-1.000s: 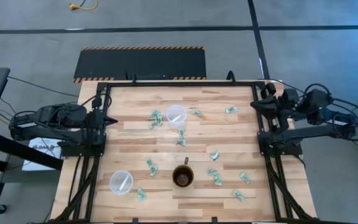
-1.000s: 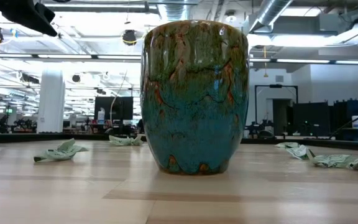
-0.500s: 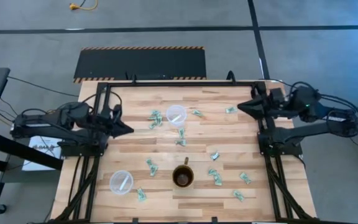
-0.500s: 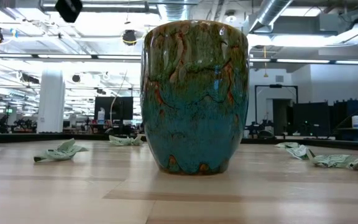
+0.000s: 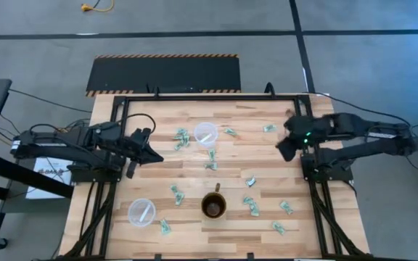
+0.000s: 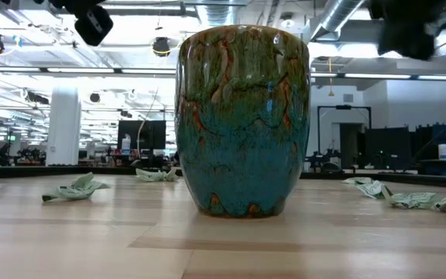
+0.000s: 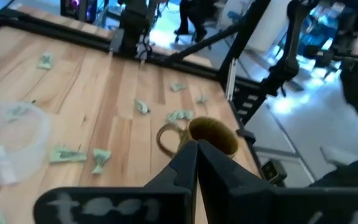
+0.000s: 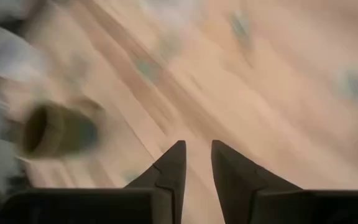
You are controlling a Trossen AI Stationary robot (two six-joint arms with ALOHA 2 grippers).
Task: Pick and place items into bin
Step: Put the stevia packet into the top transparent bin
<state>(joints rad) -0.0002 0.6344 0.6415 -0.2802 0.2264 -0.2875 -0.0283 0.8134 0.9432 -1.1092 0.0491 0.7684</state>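
Your work surface is a butcher-block table [image 5: 194,163] on a grey floor, framed by dark rails, with an open industrial hall visible beyond it in the low view. Stock on the table: the items [image 5: 181,137], many small pale green-and-white crumpled pieces, scattered loose from the far edge to the near edge, most of them in the middle and toward the right side; none sits inside a container that you can see. A glazed green-and-blue mug [image 5: 214,206] stands upright near the near edge at centre; two clear plastic cups, one [image 5: 205,133] toward the far edge and one [image 5: 141,212] near the near-left corner, also stand among the pieces. Your left gripper [image 5: 149,153] hangs above the left side of the table, fingers closed to a point and holding nothing, pointed toward the pieces near the far cup. Your right gripper [image 5: 286,147] is over the right edge, fingers a narrow gap apart, empty. Both arms appear placed to begin reaching; no item has been picked yet.
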